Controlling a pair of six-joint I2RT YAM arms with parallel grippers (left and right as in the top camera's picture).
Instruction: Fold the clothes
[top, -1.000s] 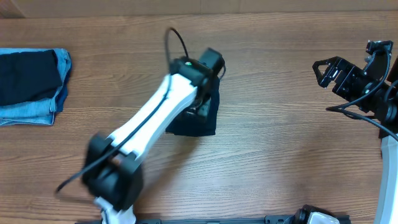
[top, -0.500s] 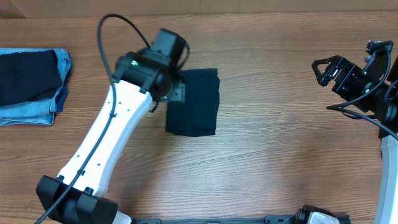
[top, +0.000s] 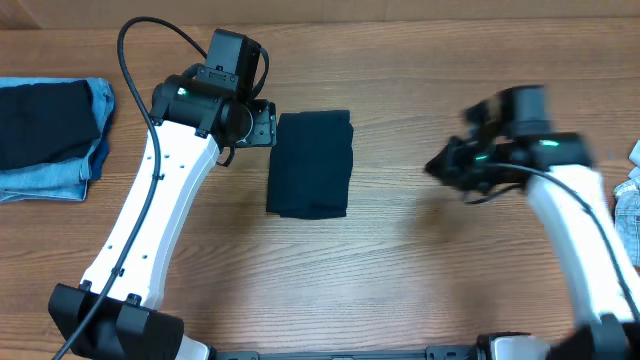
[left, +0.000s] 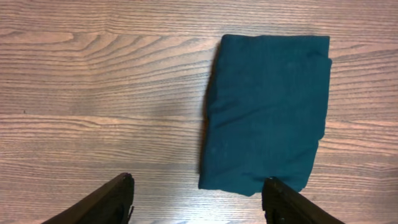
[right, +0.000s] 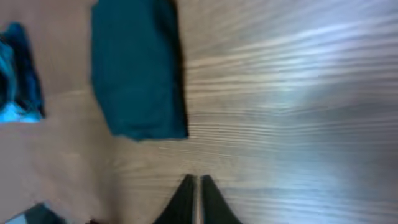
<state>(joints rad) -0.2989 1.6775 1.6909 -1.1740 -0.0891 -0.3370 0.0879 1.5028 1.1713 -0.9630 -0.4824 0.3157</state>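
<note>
A dark navy shirt (top: 311, 165), folded into a neat rectangle, lies flat in the middle of the table. My left gripper (top: 260, 126) hovers just off its upper left corner. In the left wrist view the left gripper (left: 196, 194) is open over bare wood, and its right fingertip (left: 280, 196) sits at the near edge of the shirt (left: 267, 112). My right gripper (top: 447, 166), blurred, is to the right of the shirt and apart from it. The right wrist view shows the right gripper (right: 198, 182) shut on nothing, with the shirt (right: 137, 74) ahead on the left.
A pile of folded clothes (top: 45, 120), dark navy on light blue denim (top: 60, 180), sits at the table's left edge. A pale crumpled piece (top: 628, 195) shows at the right edge. The left arm (top: 160, 220) slants across the front left.
The left arm has drawn back leftward off the folded shirt. The right arm has swung in from the right edge toward the middle, and its jaws have gone from open to shut.
</note>
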